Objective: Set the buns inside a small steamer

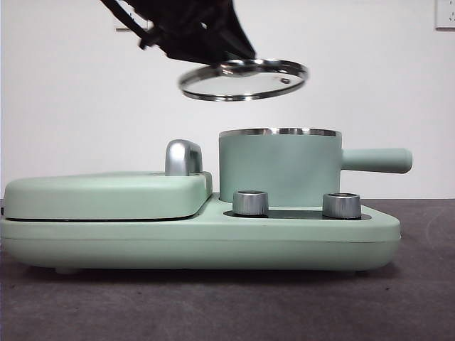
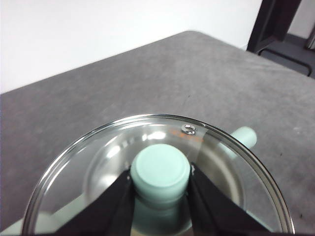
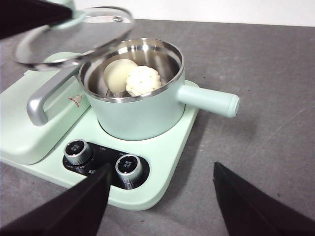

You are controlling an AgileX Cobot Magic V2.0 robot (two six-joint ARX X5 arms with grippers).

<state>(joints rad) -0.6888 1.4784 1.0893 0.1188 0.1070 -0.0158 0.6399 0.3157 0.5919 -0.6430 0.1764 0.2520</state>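
Note:
The mint-green small steamer (image 1: pixel 279 169) stands on the cooker base, its straight handle (image 1: pixel 377 160) pointing right. Both buns lie inside it: the smooth plain one (image 3: pixel 117 73) and the bumpy, cream-white one (image 3: pixel 143 80) beside it. My left gripper (image 2: pixel 160 183) is shut on the green knob (image 2: pixel 160 169) of the glass lid (image 1: pixel 243 79), holding the lid tilted in the air above the steamer (image 3: pixel 132 98). My right gripper (image 3: pixel 160 196) is open, hovering in front of the cooker with nothing between its jaws.
The flat mint-green griddle lid (image 1: pixel 106 193) with its chrome handle (image 1: pixel 183 157) covers the cooker's left half. Two steel dials (image 1: pixel 250 202) (image 1: pixel 341 205) sit on the base's front. Grey table surface (image 1: pixel 227 305) stretches in front and to the right.

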